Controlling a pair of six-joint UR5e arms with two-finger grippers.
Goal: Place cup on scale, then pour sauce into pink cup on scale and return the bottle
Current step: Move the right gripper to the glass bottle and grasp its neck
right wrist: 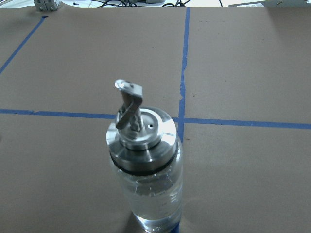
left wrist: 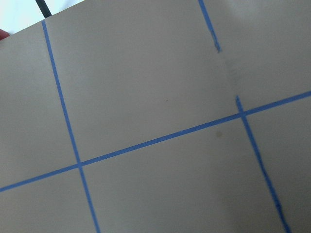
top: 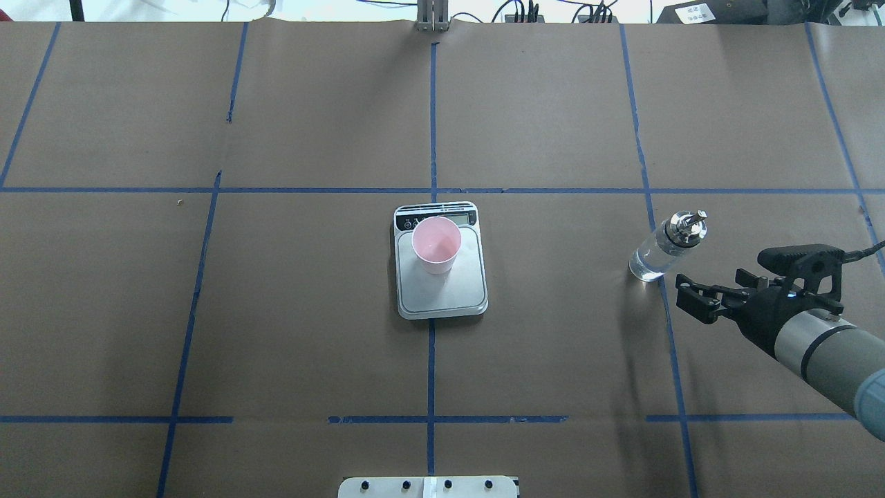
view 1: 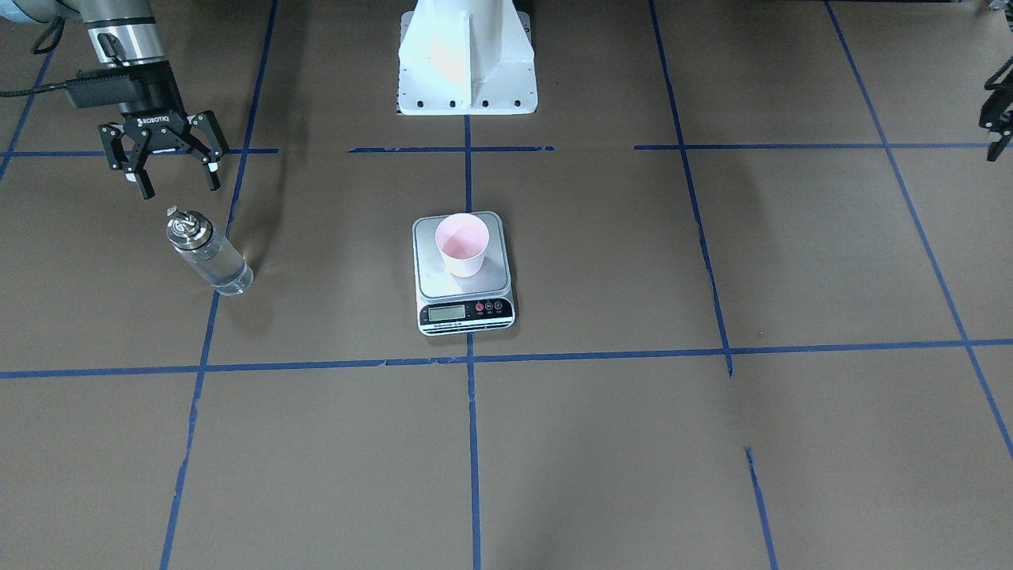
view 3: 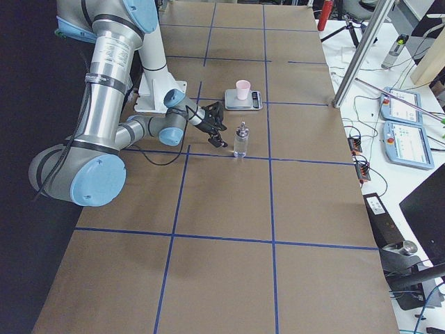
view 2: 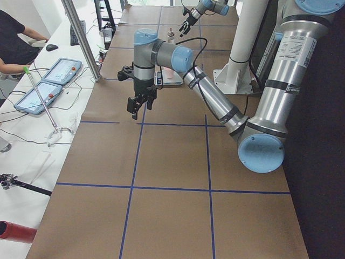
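Brown paper crossed with blue tape (view 1: pixel 316 366) is spread over the table (view 1: pixel 633 443). The small pale pink paper cup (view 1: pixel 464 244) is set on the flat silver-topped kitchen scale (view 1: pixel 443 279). Well off the scale's side, the clear glass bottle with a silver pourer (view 1: pixel 207 255) is stood upright, just ahead of the nearer right gripper (view 1: pixel 180 188), whose fingers are spread and empty. The left gripper (view 2: pixel 140 109) is held far off, and it is open and empty.

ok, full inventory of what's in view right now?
cup: 1, pale pink, upright on the scale's platform
scale: 1, silver platform with black front strip, table centre
bottle: 1, clear glass with silver pourer, upright on a blue tape line, robot's right side
table: 1, brown paper with blue tape grid
teach pendants: 2, grey-blue, side bench
operator: 1, black shirt, at that bench
pedestal: 1, white, robot's base
right gripper: 1, black, jaws open, beside the bottle, not touching
left gripper: 1, black, above bare table, jaws open
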